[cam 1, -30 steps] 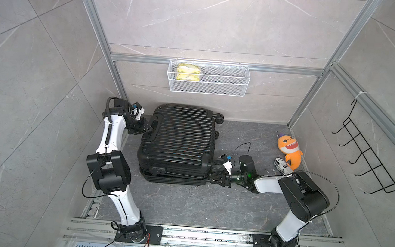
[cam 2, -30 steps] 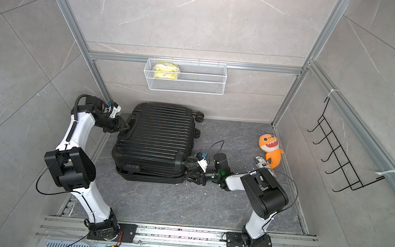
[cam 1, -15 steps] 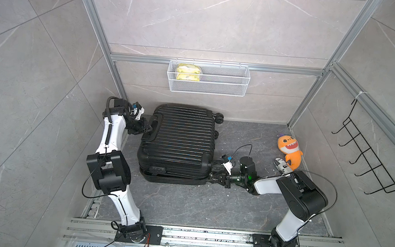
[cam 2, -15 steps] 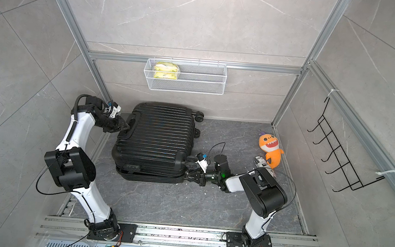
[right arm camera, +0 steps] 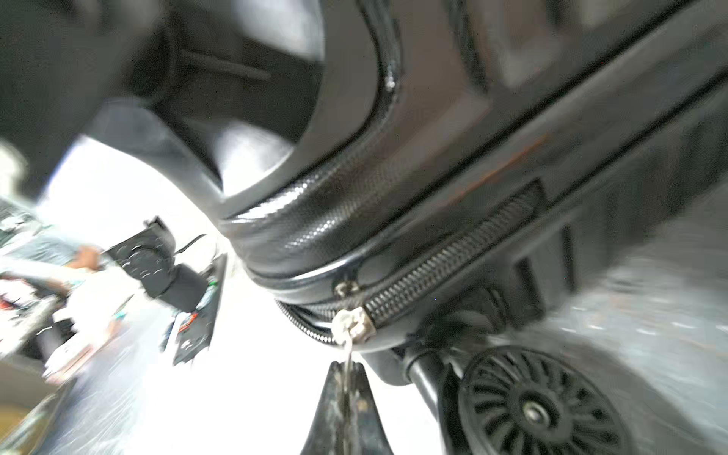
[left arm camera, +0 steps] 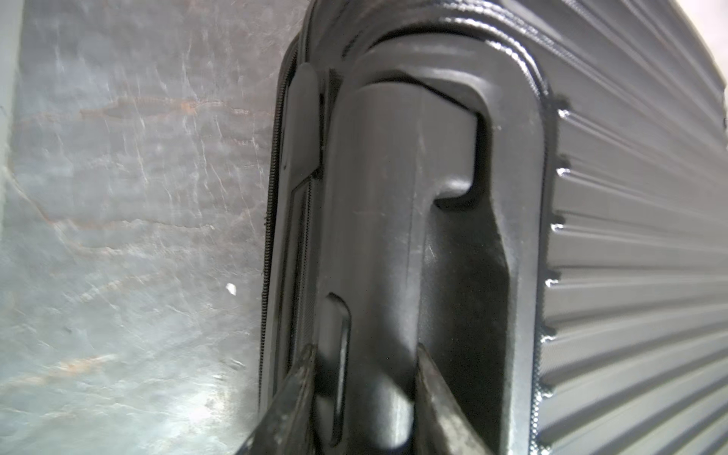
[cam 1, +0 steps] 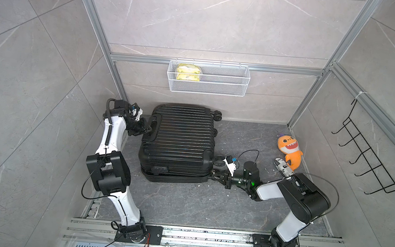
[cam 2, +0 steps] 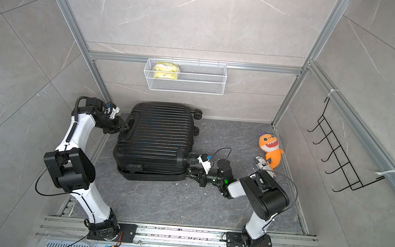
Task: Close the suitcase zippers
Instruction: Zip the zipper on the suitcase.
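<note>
The right gripper (right arm camera: 346,380) is pressed together on the silver pull tab (right arm camera: 348,350) of the slider (right arm camera: 351,324). This is at the lower right corner of the suitcase (cam 1: 178,139) in both top views, beside a caster wheel (right arm camera: 539,409). On one side of the slider the zipper track (right arm camera: 453,256) is meshed for a short run. On the other side the teeth lie apart round the corner.

The left gripper (left arm camera: 366,398) pinches the carry handle (left arm camera: 378,236) at the case's upper left. The case lies flat at centre-left of the floor. Its front seam looks parted, so most of the zipping likely remains.
</note>
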Controlling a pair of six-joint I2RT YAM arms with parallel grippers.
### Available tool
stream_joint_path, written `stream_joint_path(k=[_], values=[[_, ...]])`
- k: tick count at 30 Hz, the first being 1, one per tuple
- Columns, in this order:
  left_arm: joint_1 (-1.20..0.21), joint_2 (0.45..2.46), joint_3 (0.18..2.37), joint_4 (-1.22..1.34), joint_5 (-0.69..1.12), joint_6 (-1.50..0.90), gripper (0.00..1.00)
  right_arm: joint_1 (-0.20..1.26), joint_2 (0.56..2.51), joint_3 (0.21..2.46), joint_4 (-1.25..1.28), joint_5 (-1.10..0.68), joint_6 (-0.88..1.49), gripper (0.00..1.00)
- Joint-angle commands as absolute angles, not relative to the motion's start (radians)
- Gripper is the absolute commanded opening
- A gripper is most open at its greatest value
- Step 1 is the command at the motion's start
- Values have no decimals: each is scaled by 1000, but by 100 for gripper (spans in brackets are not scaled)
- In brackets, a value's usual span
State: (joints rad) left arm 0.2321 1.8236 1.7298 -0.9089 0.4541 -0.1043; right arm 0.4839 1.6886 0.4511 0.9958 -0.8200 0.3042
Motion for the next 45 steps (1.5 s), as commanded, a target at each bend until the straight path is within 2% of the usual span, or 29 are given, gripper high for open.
stream_joint_path(k=[1, 8, 14, 21, 28, 34, 45], values=[[254, 1707, 1645, -714, 352, -490, 0, 491, 1601, 380, 1046, -763, 236, 0], [240, 1557, 1397, -543, 284, -756, 0, 564, 1492, 319, 989, -616, 120, 0], [183, 1435, 1275, -490, 130, -891, 0, 653, 1413, 330, 860, -485, 1, 0], [38, 1365, 1202, -441, -21, -1014, 0, 756, 1401, 433, 663, -400, -87, 0], [-186, 1288, 1122, -404, -293, -1212, 0, 863, 1452, 535, 574, -333, -103, 0], [-325, 1287, 1109, -411, -416, -1361, 0, 959, 1494, 638, 494, -305, -94, 0], [-481, 1383, 1140, -441, -499, -1549, 0, 1132, 1579, 765, 476, -244, -37, 0]])
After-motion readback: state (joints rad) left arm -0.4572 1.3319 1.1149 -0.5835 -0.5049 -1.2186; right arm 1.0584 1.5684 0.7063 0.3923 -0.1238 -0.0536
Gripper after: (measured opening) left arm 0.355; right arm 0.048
